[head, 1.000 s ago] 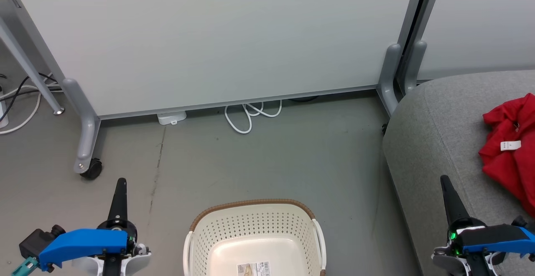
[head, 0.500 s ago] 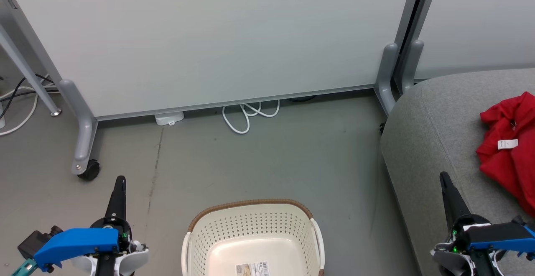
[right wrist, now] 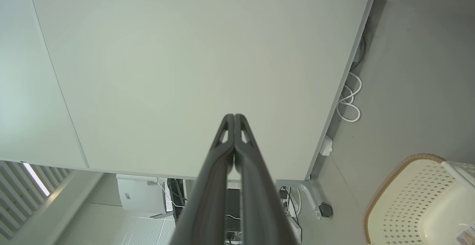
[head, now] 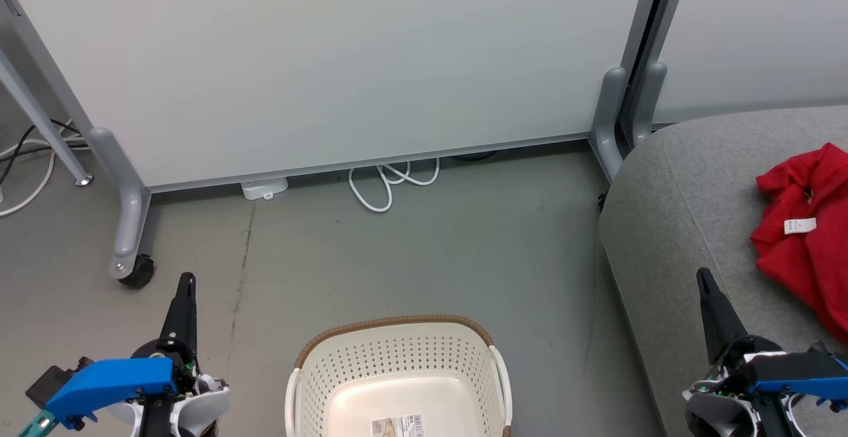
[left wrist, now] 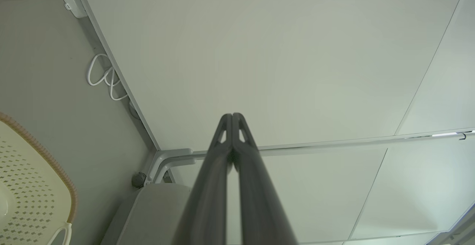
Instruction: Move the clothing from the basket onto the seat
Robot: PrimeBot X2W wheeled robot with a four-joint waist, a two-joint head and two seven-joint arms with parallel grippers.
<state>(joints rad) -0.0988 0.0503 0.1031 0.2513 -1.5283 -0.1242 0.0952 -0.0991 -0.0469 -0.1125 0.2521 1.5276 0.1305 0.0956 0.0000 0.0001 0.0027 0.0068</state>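
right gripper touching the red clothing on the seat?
Apart. Head view: bare grey seat shows between the shut right gripper and the clothing.

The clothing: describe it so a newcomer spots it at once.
Find the large grey seat at the head view's right. On it, at the picture's edge, lies the clothing, crumpled. It alone is bright red, with a small white tag.
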